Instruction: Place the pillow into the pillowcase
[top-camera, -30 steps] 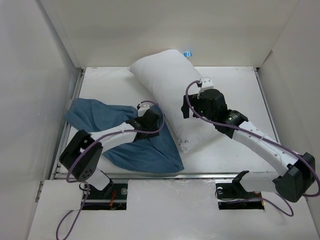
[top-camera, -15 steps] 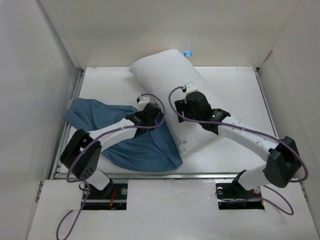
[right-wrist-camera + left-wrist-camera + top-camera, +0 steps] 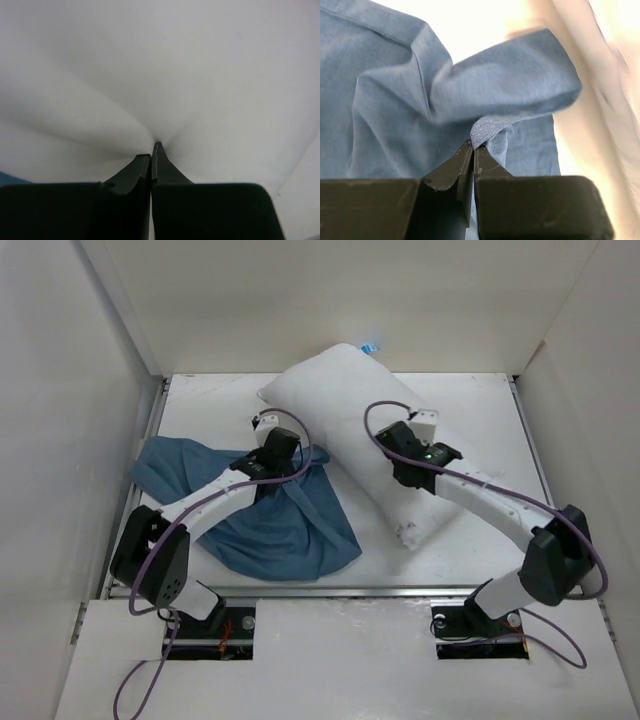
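On my overhead feed I see a white table [image 3: 470,410] boxed in by plain white panels. The back wall [image 3: 330,300] runs across the top of the frame, and the left wall [image 3: 60,440] and right wall [image 3: 590,420] slant down either side. A metal rail [image 3: 400,591] runs along the table's near edge, and a grey strip [image 3: 148,435] follows its left edge. A white board [image 3: 340,660] fills the bottom of the frame. The light is soft and even, with faint shadows.
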